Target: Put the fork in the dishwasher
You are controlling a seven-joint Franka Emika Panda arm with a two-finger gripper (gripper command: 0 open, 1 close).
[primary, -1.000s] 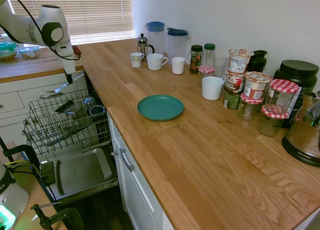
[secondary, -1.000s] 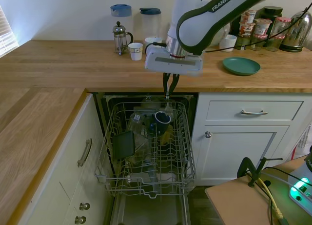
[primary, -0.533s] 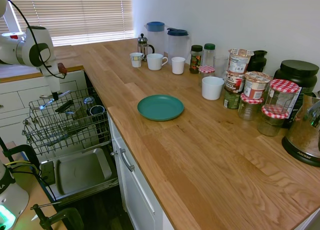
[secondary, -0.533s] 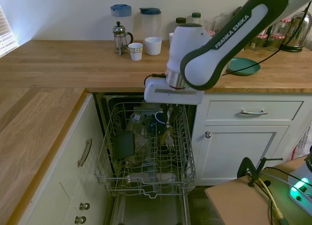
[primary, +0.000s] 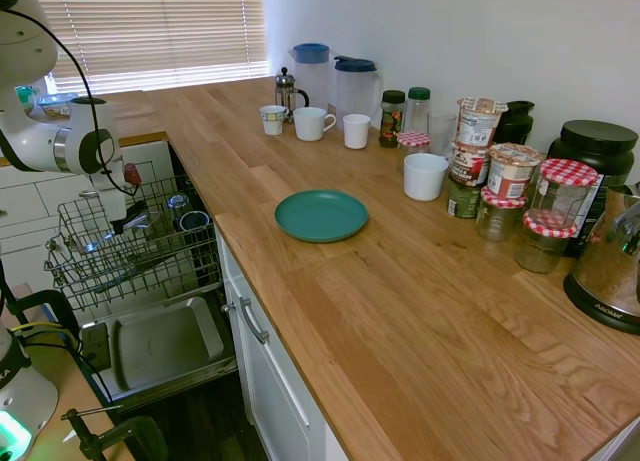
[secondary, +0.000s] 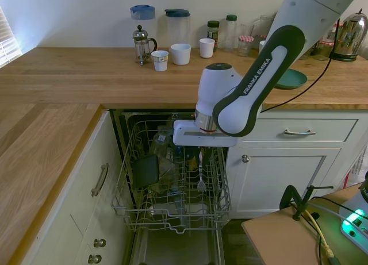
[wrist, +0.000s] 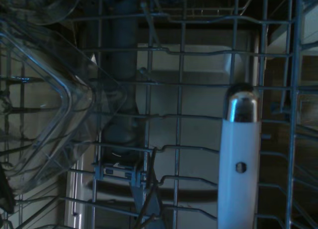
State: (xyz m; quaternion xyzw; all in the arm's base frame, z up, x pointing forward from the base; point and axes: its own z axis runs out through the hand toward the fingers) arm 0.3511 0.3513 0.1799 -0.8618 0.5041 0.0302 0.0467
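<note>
- Holding the fork point(secondary: 200, 174) down inside the dishwasher point(secondary: 172, 184), I have my gripper point(secondary: 202, 154) clamped on its upper end, so it hangs upright among the wires of the grey rack point(secondary: 133, 179).
- In the second exterior view a pale, slim piece drops from my fingers towards the rack floor, with its low end close to the wires; whether it touches them I cannot tell.
- The wrist view shows a whitish handle point(wrist: 239, 164) with a rounded metal cap and one small rivet, set against the grid of rack wires.
- I judge the fork light and stiff, so it should hang true without bending. Its smooth handle looks slippery, and a hold high on one end lets it swing or twist if it catches on a wire.
- The best hold, to my mind, is flat across the handle, with the slim end free to pass between the wires.
- My wrist and flange hide the fingers in the first exterior view, where only the arm over the rack can be made out point(primary: 110, 243).
- The tines are small and pale, at the low end of the fork in the second exterior view.
- A clear container point(wrist: 44, 105) and a dark mug point(primary: 193, 221) sit in the rack near by; the wrist view is dim and blue.
</note>
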